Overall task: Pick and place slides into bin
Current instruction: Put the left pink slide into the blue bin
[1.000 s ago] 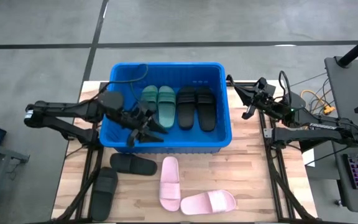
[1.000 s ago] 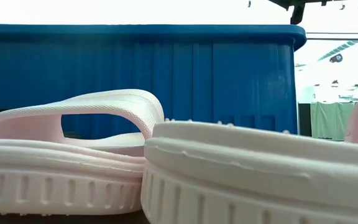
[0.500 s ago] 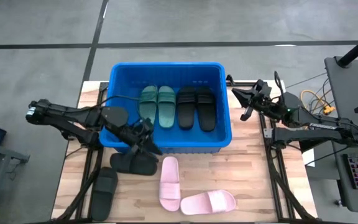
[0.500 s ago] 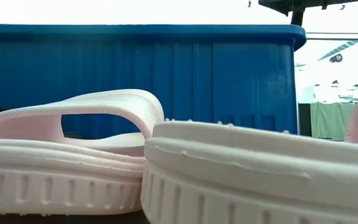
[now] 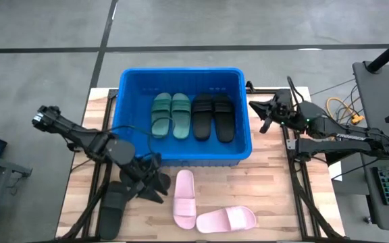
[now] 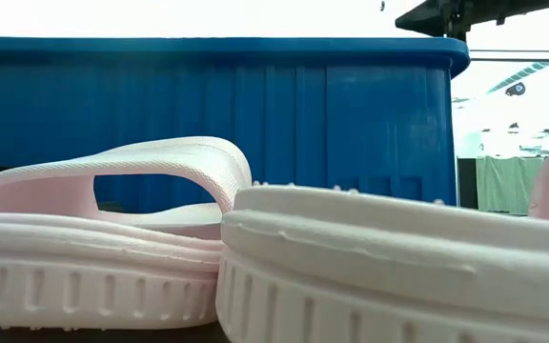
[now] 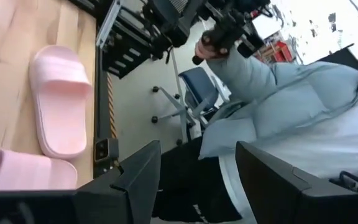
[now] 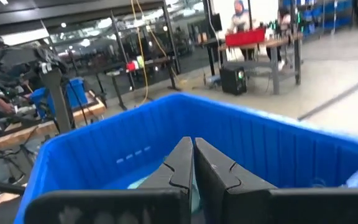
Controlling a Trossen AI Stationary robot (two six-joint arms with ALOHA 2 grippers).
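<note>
The blue bin (image 5: 181, 71) holds two dark green slides (image 5: 171, 115) and two black slides (image 5: 213, 116) lying flat side by side. On the table in front of it lie two black slides, one (image 5: 112, 210) near the left front and one (image 5: 132, 183) mostly hidden under my left gripper (image 5: 155, 187). That gripper is open in its wrist view (image 7: 197, 149) and holds nothing. Two pale pink slides (image 5: 184, 199) (image 5: 226, 219) lie on their soles to its right. My right gripper (image 5: 262, 121) is shut and empty just outside the bin's right wall (image 8: 193, 149).
The pink slides fill the front of the low view (image 6: 112, 219) (image 6: 398, 267), with the bin's near wall (image 6: 208, 114) behind them. A person in a pale jacket (image 7: 278, 93) stands beyond the table's near edge. Bare wood shows at the front right (image 5: 269, 196).
My left gripper has come out of the bin empty, passed over its near wall and gone down toward the table's near edge, over the black slide in front of the bin. My right gripper has edged a little toward the bin. The slides have not moved.
</note>
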